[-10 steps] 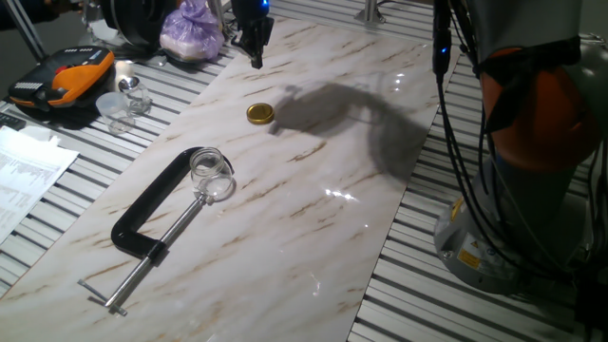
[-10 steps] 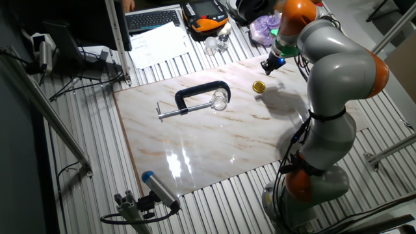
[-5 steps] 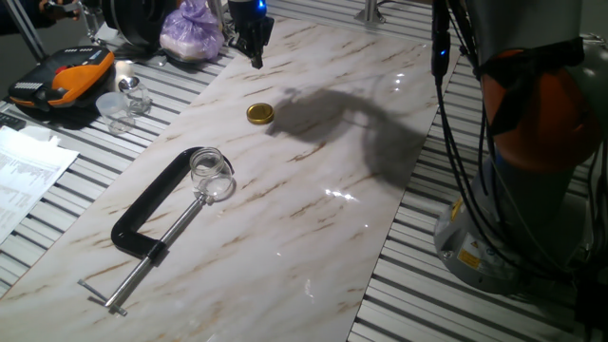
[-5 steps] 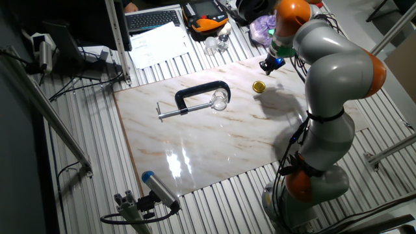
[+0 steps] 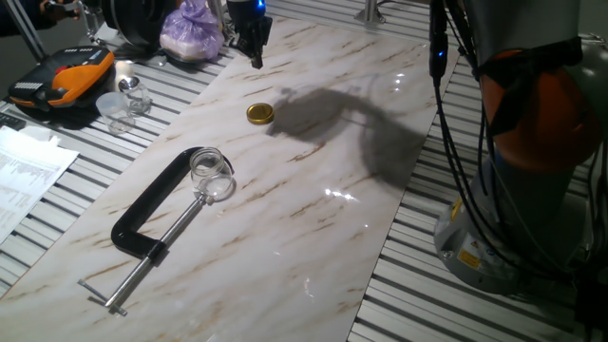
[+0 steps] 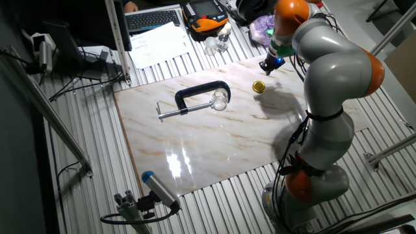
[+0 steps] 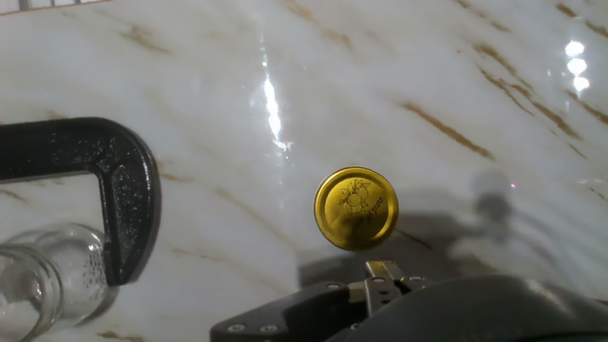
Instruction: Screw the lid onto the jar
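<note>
One lid (image 5: 259, 114) lay flat beyond the jar (image 5: 211, 172), which sat in the clamp (image 5: 152, 214). Your gripper (image 5: 255, 52) hung past the lid, holding nothing; it was shut. You likely needed to descend and grasp.

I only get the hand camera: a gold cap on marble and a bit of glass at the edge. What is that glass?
Observer: A small jar, mouth open, sitting inside a black C-clamp.
Operator: Is the hand touching the cap?
Observer: No. The gripper hangs above the table, apart from the lid, on its far side from the jar.
Operator: Anything else around?
Observer: Clear cups beside an orange-black case, off the marble.
</note>
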`<state>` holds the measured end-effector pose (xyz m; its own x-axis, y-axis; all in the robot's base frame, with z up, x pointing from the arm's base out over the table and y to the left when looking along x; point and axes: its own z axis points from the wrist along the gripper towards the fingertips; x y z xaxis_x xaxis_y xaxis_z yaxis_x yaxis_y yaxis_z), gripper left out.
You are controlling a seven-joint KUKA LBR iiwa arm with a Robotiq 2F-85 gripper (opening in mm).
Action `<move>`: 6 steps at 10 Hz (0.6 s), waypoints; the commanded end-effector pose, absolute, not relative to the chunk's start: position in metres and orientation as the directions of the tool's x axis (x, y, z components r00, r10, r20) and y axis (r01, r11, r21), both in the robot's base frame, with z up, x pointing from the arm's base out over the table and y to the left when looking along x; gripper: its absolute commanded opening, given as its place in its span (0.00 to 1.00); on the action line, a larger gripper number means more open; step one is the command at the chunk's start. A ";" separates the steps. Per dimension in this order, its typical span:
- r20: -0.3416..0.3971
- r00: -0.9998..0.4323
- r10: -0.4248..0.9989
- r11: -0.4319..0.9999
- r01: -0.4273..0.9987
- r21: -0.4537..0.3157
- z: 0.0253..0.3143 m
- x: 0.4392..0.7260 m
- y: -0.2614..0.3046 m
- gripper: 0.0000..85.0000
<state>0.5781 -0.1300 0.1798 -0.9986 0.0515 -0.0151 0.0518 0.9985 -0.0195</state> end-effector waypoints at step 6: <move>-0.003 -0.997 0.078 0.997 0.078 0.003 0.176 0.580 -0.130 0.00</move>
<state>0.5800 -0.1297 0.1761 -0.9971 0.0763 -0.0036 0.0763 0.9971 0.0041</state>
